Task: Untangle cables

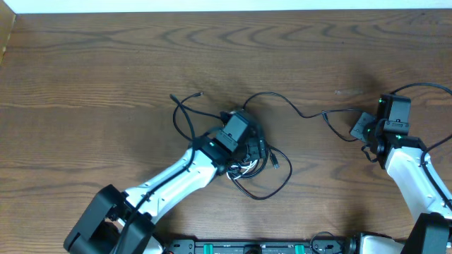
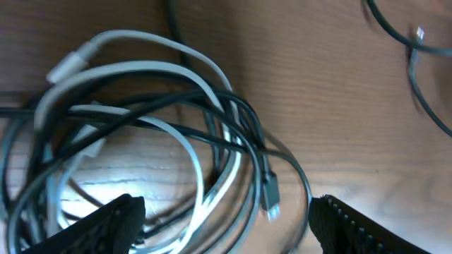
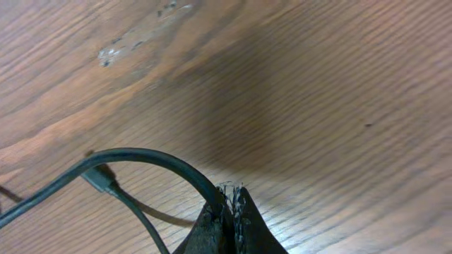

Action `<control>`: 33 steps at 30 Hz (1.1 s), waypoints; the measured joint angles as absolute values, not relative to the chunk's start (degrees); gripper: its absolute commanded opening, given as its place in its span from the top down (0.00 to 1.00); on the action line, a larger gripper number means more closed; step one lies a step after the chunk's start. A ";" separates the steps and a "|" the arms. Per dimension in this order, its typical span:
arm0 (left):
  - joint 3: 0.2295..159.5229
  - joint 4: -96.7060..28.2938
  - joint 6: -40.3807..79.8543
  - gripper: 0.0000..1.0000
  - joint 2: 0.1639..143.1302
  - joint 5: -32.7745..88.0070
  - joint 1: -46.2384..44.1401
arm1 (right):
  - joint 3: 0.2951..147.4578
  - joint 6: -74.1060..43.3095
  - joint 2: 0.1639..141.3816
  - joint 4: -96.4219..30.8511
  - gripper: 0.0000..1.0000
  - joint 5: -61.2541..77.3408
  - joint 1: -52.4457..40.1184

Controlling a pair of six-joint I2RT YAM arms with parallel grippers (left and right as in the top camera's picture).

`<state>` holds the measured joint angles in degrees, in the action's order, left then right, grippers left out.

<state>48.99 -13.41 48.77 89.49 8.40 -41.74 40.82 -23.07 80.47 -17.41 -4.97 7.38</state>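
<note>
A tangle of the two cables lies at the table's middle. The white cable (image 2: 141,67) loops through the black cable (image 2: 244,116), and a small plug (image 2: 270,194) lies among the loops. My left gripper (image 2: 226,229) is open and low over the tangle (image 1: 251,161), with several strands between its fingers (image 2: 113,219). One black strand (image 1: 282,99) runs right from the tangle to my right gripper (image 1: 361,130). That gripper (image 3: 229,204) is shut on the black cable (image 3: 155,155), close to its plug end (image 3: 99,178).
The wooden table (image 1: 106,56) stretches wide to the left and the back. A loose black end (image 1: 194,95) sticks out up-left of the tangle. The arms' base rail (image 1: 254,247) lines the front edge. A thicker robot cable (image 1: 424,88) arcs behind the right arm.
</note>
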 measured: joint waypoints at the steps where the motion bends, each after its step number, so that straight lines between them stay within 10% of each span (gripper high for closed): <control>1: 48.99 -13.43 49.69 0.20 89.49 6.68 -42.44 | 40.82 -23.20 80.47 -17.41 0.99 -5.23 7.38; 21: 48.95 -4.54 63.72 0.40 96.92 -14.52 -49.67 | 40.82 -23.68 80.47 -16.97 0.99 -2.59 7.38; 25: 48.95 -4.49 64.77 0.82 99.07 -14.52 -49.67 | 40.82 -23.68 80.47 -16.67 0.99 -1.83 7.38; 33: 48.95 -2.87 65.10 0.93 99.29 -14.61 -49.67 | 40.82 -23.68 80.47 -16.64 0.99 -1.06 7.38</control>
<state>48.95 -2.87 65.10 99.29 -14.61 -49.67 40.82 -23.68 80.47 -16.64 -1.06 7.38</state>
